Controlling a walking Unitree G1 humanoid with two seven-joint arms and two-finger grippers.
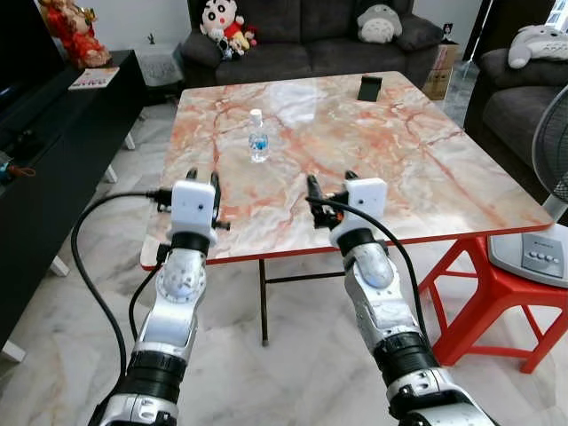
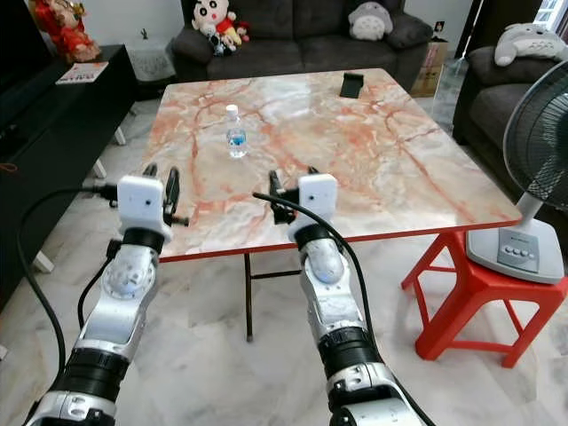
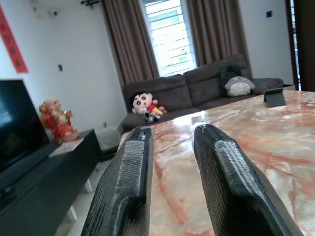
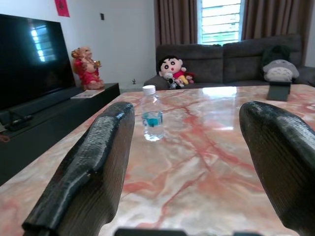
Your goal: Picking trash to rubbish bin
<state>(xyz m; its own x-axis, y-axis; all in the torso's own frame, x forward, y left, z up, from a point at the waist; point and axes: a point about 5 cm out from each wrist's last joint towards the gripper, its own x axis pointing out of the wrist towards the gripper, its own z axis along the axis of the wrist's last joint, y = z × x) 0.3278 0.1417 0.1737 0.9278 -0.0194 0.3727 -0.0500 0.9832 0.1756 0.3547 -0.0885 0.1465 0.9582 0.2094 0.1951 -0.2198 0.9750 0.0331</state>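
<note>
A small clear water bottle (image 1: 258,142) with a white cap and blue label stands upright on the marble-patterned table (image 1: 426,177), left of its middle. Both grippers hover over the table's near edge, short of the bottle. My left gripper (image 1: 202,176) sits near the front left corner, its fingers (image 3: 133,167) a narrow gap apart and holding nothing. My right gripper (image 1: 331,179) is open wide and empty. In the right wrist view, the bottle (image 4: 152,120) stands ahead between the fingers, toward the left one, well beyond the fingertips (image 4: 106,142).
A black phone-like object (image 1: 370,88) stands at the table's far side. A dark sofa (image 1: 311,40) with plush toys lies behind. A fan (image 1: 555,160) on a red stool (image 1: 484,293) is at the right, a black TV cabinet (image 1: 62,151) at the left.
</note>
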